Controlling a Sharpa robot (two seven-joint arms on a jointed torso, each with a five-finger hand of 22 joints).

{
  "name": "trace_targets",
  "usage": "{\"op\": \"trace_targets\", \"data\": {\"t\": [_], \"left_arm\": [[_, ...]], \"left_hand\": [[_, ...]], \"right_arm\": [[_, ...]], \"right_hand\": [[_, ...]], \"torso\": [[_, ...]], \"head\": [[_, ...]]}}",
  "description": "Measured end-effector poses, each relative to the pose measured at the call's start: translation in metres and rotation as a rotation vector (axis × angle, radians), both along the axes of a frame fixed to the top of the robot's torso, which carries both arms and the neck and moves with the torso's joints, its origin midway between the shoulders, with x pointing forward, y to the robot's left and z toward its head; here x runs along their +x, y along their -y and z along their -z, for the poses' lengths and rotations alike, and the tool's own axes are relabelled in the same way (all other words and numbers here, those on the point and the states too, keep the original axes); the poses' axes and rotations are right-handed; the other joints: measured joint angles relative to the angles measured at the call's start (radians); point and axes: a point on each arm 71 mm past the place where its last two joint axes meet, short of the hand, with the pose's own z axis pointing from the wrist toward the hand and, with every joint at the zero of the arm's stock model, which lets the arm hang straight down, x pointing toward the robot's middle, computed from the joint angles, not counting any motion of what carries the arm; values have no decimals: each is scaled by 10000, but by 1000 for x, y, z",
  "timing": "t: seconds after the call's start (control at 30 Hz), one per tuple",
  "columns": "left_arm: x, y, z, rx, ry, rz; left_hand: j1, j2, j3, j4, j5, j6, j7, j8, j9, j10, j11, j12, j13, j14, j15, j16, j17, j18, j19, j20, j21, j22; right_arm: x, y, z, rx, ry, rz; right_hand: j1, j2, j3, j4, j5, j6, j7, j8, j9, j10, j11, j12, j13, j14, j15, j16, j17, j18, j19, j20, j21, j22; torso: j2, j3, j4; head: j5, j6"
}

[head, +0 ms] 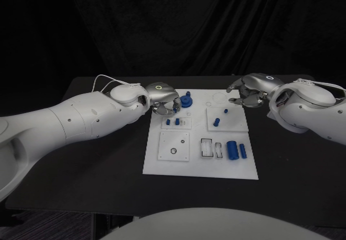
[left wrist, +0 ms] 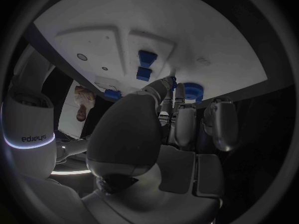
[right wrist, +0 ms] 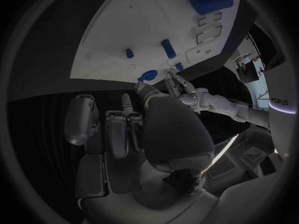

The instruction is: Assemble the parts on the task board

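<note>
Nearest, blue cylinders point(head: 232, 149) wait at five o'clock; left hand point(head: 163, 99) apparently pinches a small blue part point(head: 187, 102), needing seating; right hand point(head: 249, 93) curled, empty.

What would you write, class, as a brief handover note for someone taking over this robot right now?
Left hand: at the task board's far left corner, fingers at a small blue part; whether it grips it cannot be told.
Right hand: over the far right edge, fingers curled, holding nothing visible.
Done: two small blue pegs and another peg stand in the board.
Left: the large blue cylinder and the slim one lie loose near the right edge.
</note>
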Motion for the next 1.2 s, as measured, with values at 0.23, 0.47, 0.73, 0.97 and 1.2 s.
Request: {"op": "trace_targets", "data": {"t": [0.23,0.47,0.73,0.97,1.2], "left_arm": [[0,1,1,53,-64,-23],[1,1,2,90,-110,-49],[1,0,2,109,-136,-73],[1,0,3,124,-161,-110],[2,-3,4,177,-204,-249]], "left_hand": [[-6,-7,0,0,-28,-36,36,-2,0,86,-19,-31,0,-37,-37,-39,-42,0,0,0,-9,0],[2,2,0,0,-46,-36,36,-40,-10,103,-35,-33,-2,-74,0,-39,-76,0,-34,35,-47,0],[23,21,0,0,-50,-47,25,-70,-9,103,-36,-38,-1,-115,-31,-97,-161,0,-72,-1,-126,0],[83,-1,32,-31,-29,-762,-112,-408,-158,103,-35,-188,6,-169,24,-116,-161,1,-108,35,-131,5],[118,-71,17,72,-767,-2717,-785,-410,-828,-921,247,-793,24,-241,188,-161,-153,0,-180,36,-319,8]], "right_arm": [[0,0,0,-9,-12,-1],[0,0,0,-14,-21,-4],[1,-1,0,-20,-30,-14],[1,-1,0,-22,-35,-16],[1,-1,0,-24,-38,-20]], "right_hand": [[0,0,0,0,0,0,0,0,0,0,0,0,0,0,0,0,0,-1,0,0,0,-1],[0,0,0,0,0,0,0,0,1,0,0,0,0,0,0,0,0,-1,0,0,0,-1],[0,0,41,-41,0,0,0,0,-22,0,0,0,8,0,0,0,0,-1,0,0,1,-2],[0,0,41,-41,0,0,0,0,-22,0,0,0,7,0,0,0,0,-1,0,0,1,-3],[0,0,41,-41,0,0,0,0,-21,0,0,0,6,0,0,-40,0,-1,0,0,-35,-3]], "torso": [[-8,0,-4],[-12,-1,-5],[-12,-4,-6],[-13,-4,-5],[-18,-5,1]], "head": [[7,0],[3,0],[1,0],[3,0],[-6,0]]}}
